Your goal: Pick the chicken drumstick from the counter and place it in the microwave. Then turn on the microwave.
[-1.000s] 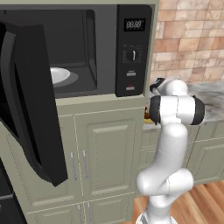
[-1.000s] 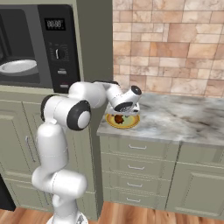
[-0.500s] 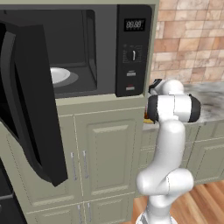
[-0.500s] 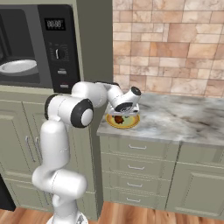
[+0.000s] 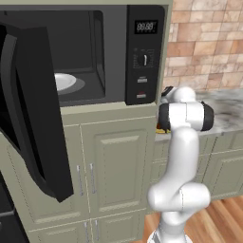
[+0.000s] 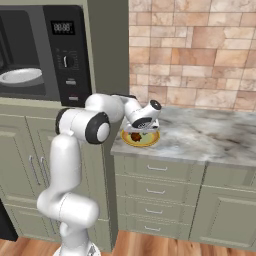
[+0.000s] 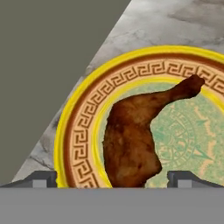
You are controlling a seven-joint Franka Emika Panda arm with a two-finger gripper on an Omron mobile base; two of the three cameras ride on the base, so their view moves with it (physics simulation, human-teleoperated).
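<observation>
On the bench (image 6: 210, 135) just right of the microwave (image 6: 45, 50), the chicken drumstick (image 7: 135, 140) lies on a round yellow-rimmed plate (image 7: 83, 131), its fat end toward the camera and its thin bone end pointing away. The gripper (image 6: 142, 125) hangs close over it with jaws spread wide and nothing between them; in the hand view one finger tip stands either side of the meat's fat end. The microwave door (image 5: 33, 109) is swung open and the white plate (image 5: 64, 81) inside is bare. I judge the task to be at the grasp itself: the drumstick is not yet picked up, and carrying it in, shutting the door and starting the microwave all remain.
</observation>
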